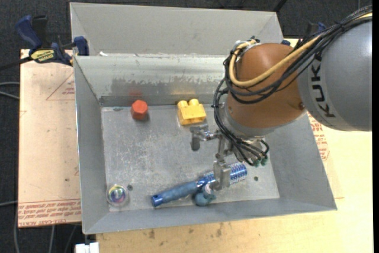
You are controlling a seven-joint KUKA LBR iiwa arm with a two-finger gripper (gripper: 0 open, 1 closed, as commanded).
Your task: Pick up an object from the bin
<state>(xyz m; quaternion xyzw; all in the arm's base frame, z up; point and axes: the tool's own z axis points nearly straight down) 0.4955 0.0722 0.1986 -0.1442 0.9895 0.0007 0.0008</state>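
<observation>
Blue stick (177, 192): long and thin, with a dark blue plain part at its left end and a lighter, ribbed, shiny part at its right end. It lies flat on the floor of the bin (89, 145), slanted, with the left end nearer the front wall and the right end further in. It sits in the front half of the bin, right of centre. A teal ball (203, 199) lies just beside its middle on the front side, apparently touching it.

The pincer (206, 163) hangs under the orange cover (263, 92), low over the bin floor. It looks spread: one metal finger points left just below the yellow block (191, 112), and the other points down to the stick. There is nothing between the fingers. The lower fingertip meets the stick where the plain part joins the ribbed part. I can't tell whether it touches the stick or is just above it. The stick's ribbed end lies just right of that finger, under the wrist, and the plain part runs off to the left, clear of the pincer.

Edges and room: the stick is near the front wall but not against it. The left and centre of the floor are bare and wide. A red cylinder (139, 109) stands near the back wall, left of the yellow block and well apart from the pincer. A clear ball (116, 194) lies in the front left corner, well apart from the stick's left end. The right side is crowded by the arm (346, 86) and its cables (251, 154), with the right wall close by.
</observation>
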